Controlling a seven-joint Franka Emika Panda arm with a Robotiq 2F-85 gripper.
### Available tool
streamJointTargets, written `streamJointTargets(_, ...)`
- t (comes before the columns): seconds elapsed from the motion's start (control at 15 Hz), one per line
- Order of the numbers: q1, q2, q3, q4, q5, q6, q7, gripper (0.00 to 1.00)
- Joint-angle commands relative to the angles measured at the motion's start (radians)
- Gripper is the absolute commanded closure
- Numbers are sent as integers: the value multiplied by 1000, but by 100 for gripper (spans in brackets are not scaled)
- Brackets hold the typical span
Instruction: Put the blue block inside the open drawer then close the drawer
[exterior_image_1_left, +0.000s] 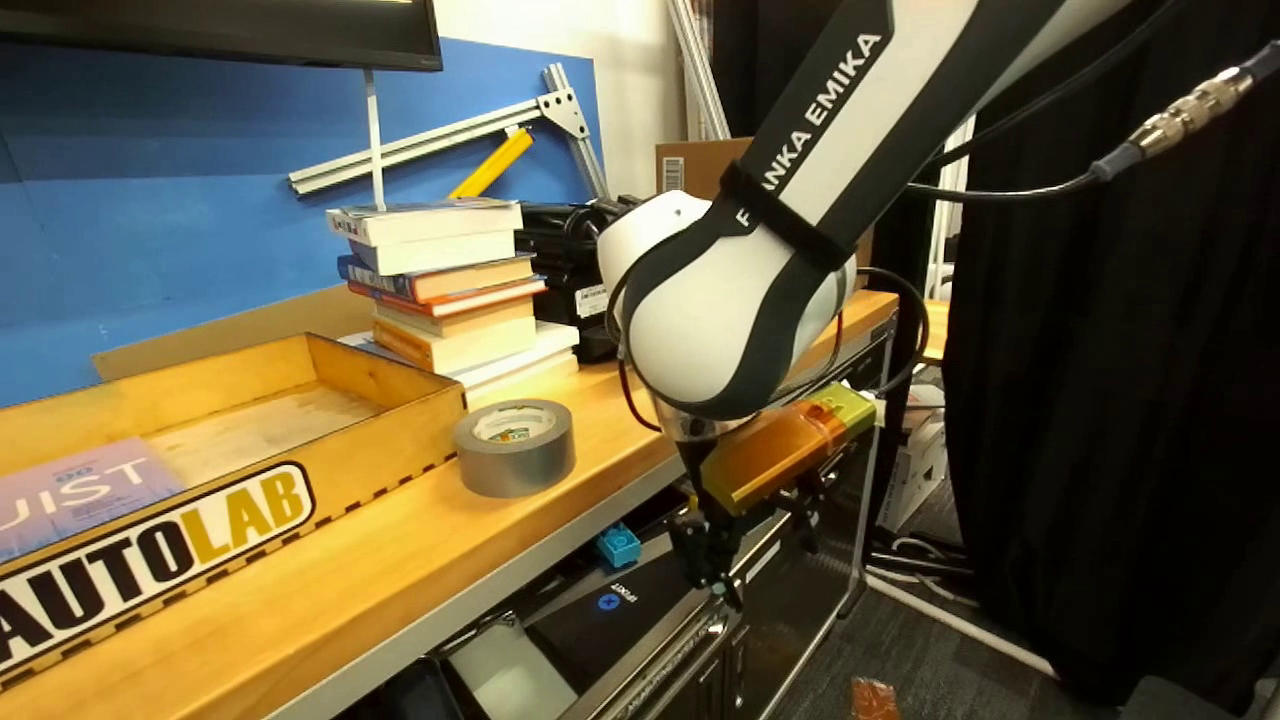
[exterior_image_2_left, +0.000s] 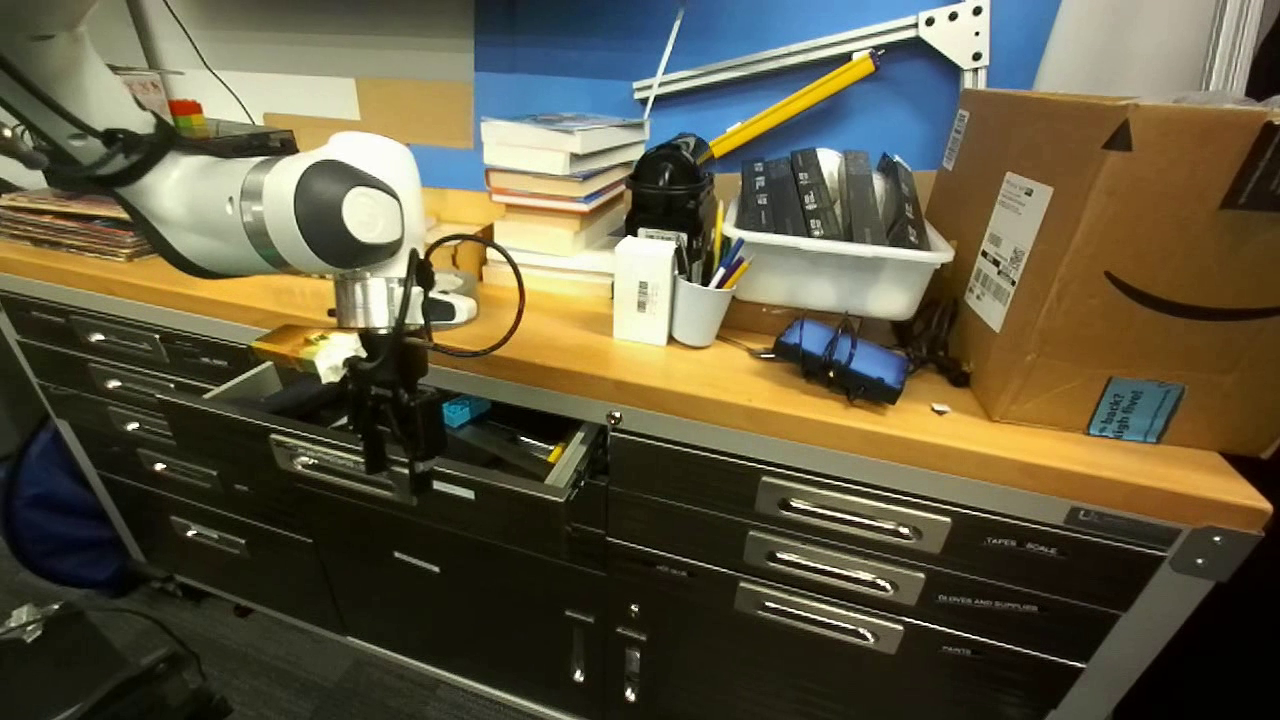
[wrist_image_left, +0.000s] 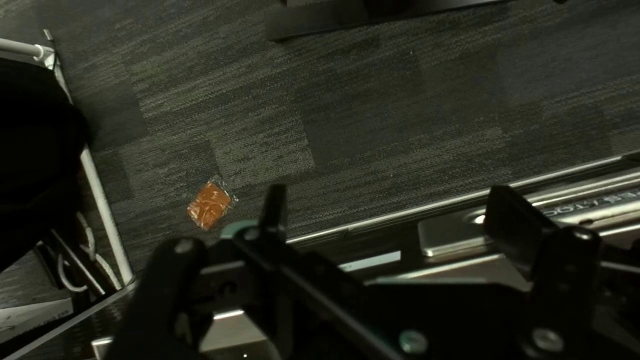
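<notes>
Blue, the block (exterior_image_1_left: 619, 546) lies in the drawer (exterior_image_2_left: 515, 512) with an "IFIXIT" case (exterior_image_1_left: 572, 632), the hand (wrist_image_left: 392, 212) spread wide.

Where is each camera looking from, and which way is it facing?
The wrist view rides with the open gripper, looking past it down at the carpet; the gripper shows along the bottom.
An exterior view looks from above the front of the workbench, slantwise along it past the tape roll; arm and gripper show.
An exterior view faces the cabinet from above, cardboard box at right; arm and gripper show.
Both exterior views share the books, the drawer and the blue block inside.
</notes>
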Motion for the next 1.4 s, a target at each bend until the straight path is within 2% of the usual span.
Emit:
streamJointTargets(0.0, 9, 0, -9, 6, 5, -11, -14, 0)
streamJointTargets(0.27, 8, -1, -9, 11, 7, -19, -27, 0)
streamJointTargets(0.67, 34, 75, -10, 69, -38, -2, 95, 0)
streamJointTargets(1.0, 66, 119, -17, 127, -52, 32, 306, 0)
streamJointTargets(1.33, 97, 176, -36, 195, -61, 102, 597, 0)
